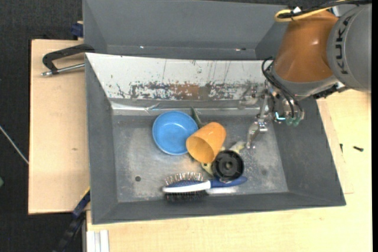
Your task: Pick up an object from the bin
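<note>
Looking down into a grey metal bin (100, 127), the view takes in the robot arm (307, 50) reaching in from the right, with its gripper (255, 131) hanging low over bare floor in the right half. Whether the gripper is open or closed cannot be told, and nothing shows in its grasp.

Several things lie clustered near the middle and front. An orange cup (207, 141) lies on its side, its rim against a blue bowl (175, 133). A black round object (227, 165) sits just in front of the cup, touching it. A brush (195, 185) with a blue and white handle lies along the front, touching the black object. The black object and the cup are nearest the gripper, both to its left.

Several things could go wrong from here. Closing where it hangs would likely catch nothing. Moving sideways at this height could knock the cup, which probably rolls easily on its side. Because the pieces touch, gripping one may drag or tip its neighbour, and a round, low shape could slip free.
</note>
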`<action>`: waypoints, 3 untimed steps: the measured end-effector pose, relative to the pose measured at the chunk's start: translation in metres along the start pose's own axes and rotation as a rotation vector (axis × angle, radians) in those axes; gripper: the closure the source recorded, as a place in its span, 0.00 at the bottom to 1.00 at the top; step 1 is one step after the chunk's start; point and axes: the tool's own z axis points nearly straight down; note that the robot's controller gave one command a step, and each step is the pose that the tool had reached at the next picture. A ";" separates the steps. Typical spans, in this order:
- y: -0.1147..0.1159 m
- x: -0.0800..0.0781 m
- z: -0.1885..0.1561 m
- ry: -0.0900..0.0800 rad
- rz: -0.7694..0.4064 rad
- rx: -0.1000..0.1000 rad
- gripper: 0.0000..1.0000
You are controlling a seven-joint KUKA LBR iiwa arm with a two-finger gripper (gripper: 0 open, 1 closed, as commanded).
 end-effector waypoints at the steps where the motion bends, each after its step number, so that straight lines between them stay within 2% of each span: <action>1: 0.082 0.042 0.051 -0.022 0.029 0.003 0.00; 2: 0.080 0.041 0.049 -0.023 0.033 0.001 1.00; 3: 0.070 0.043 -0.103 -0.023 0.081 -0.001 1.00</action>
